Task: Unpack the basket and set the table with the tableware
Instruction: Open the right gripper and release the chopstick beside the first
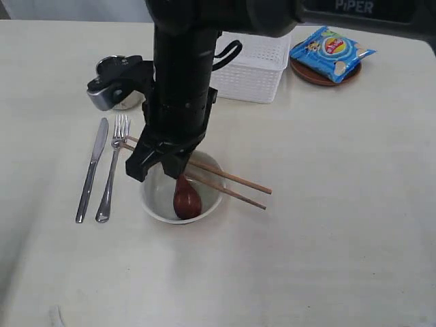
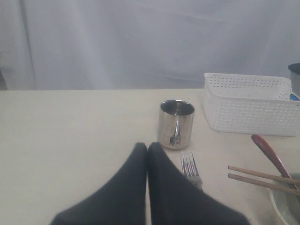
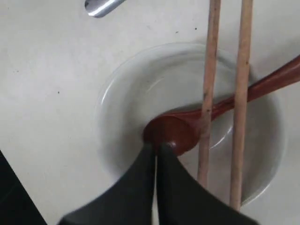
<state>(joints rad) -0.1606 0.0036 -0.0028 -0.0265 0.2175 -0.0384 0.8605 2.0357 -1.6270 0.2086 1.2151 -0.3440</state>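
Note:
My right gripper [image 1: 176,169] [image 3: 155,147] hangs shut over the off-white bowl [image 1: 160,214] [image 3: 108,93]. Its tips sit at the edge of the red-brown spoon's [image 1: 187,199] [image 3: 176,131] head, with nothing between them. The spoon lies in the bowl, and two chopsticks [image 1: 231,182] [image 3: 241,93] rest across the rim. Knife [image 1: 92,170] and fork [image 1: 112,167] [image 2: 190,168] lie side by side left of the bowl. The steel mug [image 1: 128,99] [image 2: 176,123] stands behind them. My left gripper [image 2: 147,146] is shut and empty above the table, short of the mug; the exterior view does not show it.
The white basket [image 1: 252,71] [image 2: 248,105] stands at the back of the table. To its right a blue chip bag [image 1: 332,53] lies on the brown plate [image 1: 306,73]. The right arm's black body hides part of the mug and the basket's left end.

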